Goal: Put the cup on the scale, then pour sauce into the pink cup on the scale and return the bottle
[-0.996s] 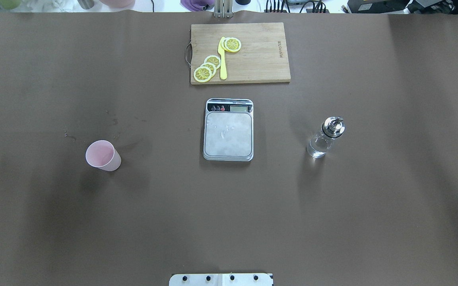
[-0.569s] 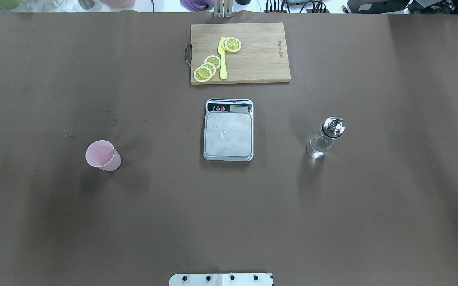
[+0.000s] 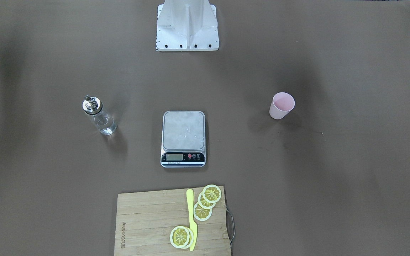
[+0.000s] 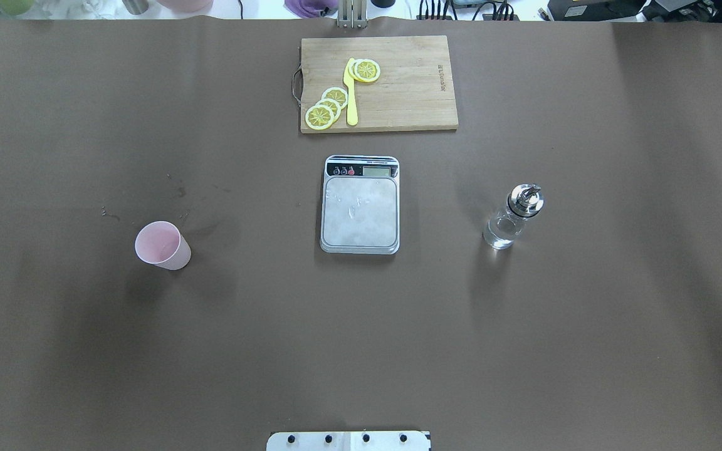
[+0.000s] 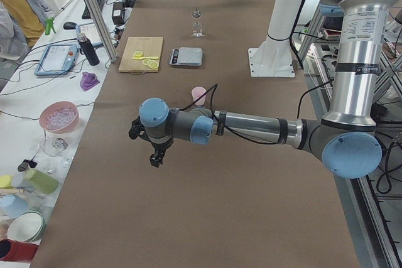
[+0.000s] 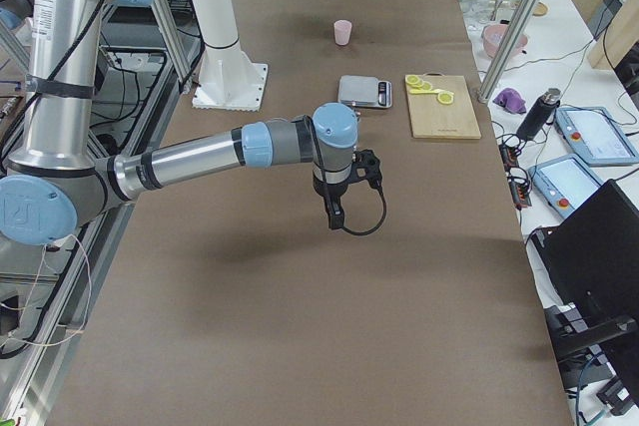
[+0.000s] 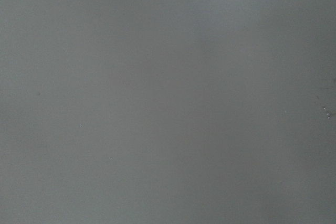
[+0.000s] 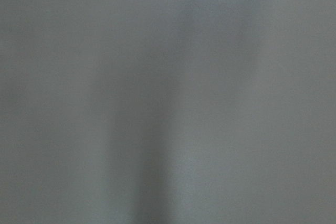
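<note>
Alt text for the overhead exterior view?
A silver steel kitchen scale sits mid-table, a pale pink cup to its left, a clear glass bottle with metal pourer to its right. Beyond it a wooden cutting board holds lemon slices and a yellow knife.

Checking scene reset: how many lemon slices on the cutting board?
5 lemon slices. Three overlap left of the yellow knife in the overhead view; two are stacked right of its far end, the lower mostly covered, so more may hide.
</note>
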Controlling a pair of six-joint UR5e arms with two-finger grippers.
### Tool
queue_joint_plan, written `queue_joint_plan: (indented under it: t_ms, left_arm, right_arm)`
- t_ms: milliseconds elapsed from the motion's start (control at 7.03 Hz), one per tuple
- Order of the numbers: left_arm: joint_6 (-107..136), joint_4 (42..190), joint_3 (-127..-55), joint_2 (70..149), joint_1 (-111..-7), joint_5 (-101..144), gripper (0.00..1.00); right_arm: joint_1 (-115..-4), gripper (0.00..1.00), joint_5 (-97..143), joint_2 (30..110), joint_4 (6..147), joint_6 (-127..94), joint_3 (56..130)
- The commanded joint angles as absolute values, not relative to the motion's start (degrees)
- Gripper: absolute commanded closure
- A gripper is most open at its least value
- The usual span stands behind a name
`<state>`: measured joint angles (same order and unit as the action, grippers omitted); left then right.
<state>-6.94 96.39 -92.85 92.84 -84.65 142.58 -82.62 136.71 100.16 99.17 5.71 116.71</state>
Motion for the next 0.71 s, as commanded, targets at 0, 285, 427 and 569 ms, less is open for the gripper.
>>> queue_joint_plan:
  t_ms: [0, 285, 427, 569]
  left_arm:
    - [5.53, 101.73, -94.55, 93.16, -78.19, 146.43, 0.00]
    - [30.83, 106.69, -101.55, 94.92, -65.81, 138.74, 0.01]
    - [38.77, 106.26, -103.86, 97.62, -61.31, 135.82, 0.01]
    - [45.89, 106.00, -103.89, 101.39, -57.52, 135.62, 0.01]
  right_arm:
    - [-82.53, 0.00, 136.76, 100.02, 98.62, 5.71, 116.63]
    - [-82.35, 0.00, 136.76, 99.76, 98.70, 5.71, 116.63]
    - [-82.09, 0.00, 136.76, 99.58, 98.61, 5.71, 116.63]
    - [-82.00, 0.00, 136.84, 99.58, 98.61, 5.71, 116.72]
